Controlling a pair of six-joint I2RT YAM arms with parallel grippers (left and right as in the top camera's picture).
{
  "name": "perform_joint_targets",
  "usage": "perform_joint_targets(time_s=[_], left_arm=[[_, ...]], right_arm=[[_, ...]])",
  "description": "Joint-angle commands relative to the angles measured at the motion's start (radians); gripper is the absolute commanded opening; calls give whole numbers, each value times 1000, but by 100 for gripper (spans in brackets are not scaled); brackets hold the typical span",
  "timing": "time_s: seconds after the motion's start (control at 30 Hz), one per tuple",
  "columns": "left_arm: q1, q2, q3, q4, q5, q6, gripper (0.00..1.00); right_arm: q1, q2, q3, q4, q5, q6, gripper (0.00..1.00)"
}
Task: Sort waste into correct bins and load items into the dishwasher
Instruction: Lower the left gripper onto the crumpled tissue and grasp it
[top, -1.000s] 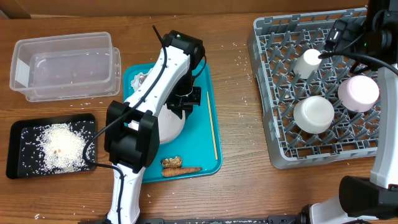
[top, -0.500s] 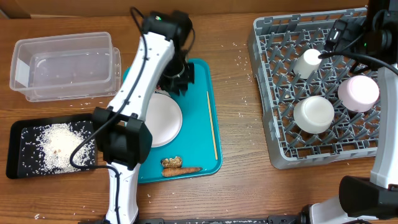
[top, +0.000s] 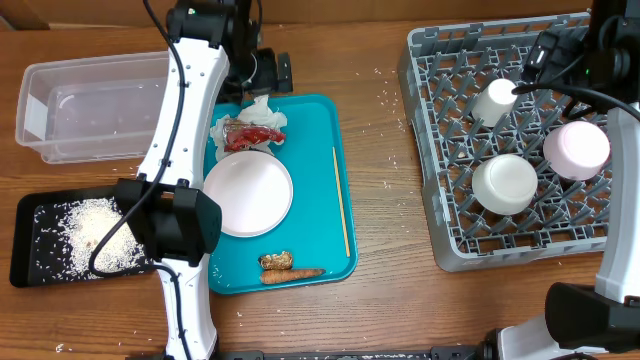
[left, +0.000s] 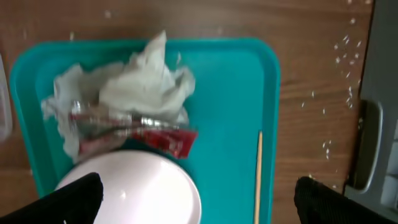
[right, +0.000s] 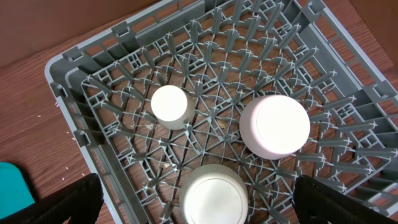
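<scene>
Hanging spread wide and empty, the left jaws sit over the far end of the teal tray (left: 239, 93), with nothing between their tips. Straight ahead of them in the wrist view lies the crumpled tissue (left: 146, 78), and the red wrapper (left: 143, 134) touches its near edge. The small white plate (left: 146, 190) lies nearer, beneath and between the two tips. A thin stick (left: 258, 177) lies toward the right tip. Off to the jaws' side stand the clear tub (top: 100, 70) and, farther off, the black tray (top: 25, 265) holding rice (top: 95, 235). The brown scrap (top: 276, 260) and carrot-like stick (top: 295, 272) lie in front of the plate. The right jaws are likewise spread and empty above the grey rack (right: 62, 93). A cup (right: 170, 106), a pale pink bowl (right: 275, 126) and a white bowl (right: 213, 193) sit among the pegs under them.
</scene>
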Motion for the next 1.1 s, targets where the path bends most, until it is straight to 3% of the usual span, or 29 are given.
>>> perform_joint_targets(time_s=[0.0, 0.07, 0.37, 0.7, 0.77, 1.07], left_arm=[[-1, 5, 21, 51, -7, 97, 99], [-1, 12, 19, 76, -7, 111, 95], [-3, 130, 17, 105, -110, 74, 97], [-3, 286, 17, 136, -110, 38, 82], [-3, 301, 17, 123, -108, 39, 74], [-3, 304, 17, 106, -108, 39, 20]], right_arm=[[0, 0, 2, 3, 7, 7, 100], [0, 0, 2, 3, 7, 7, 100], [0, 0, 2, 3, 7, 8, 100], [0, 0, 2, 3, 7, 8, 100], [0, 0, 2, 3, 7, 7, 100], [0, 0, 2, 3, 7, 8, 100]])
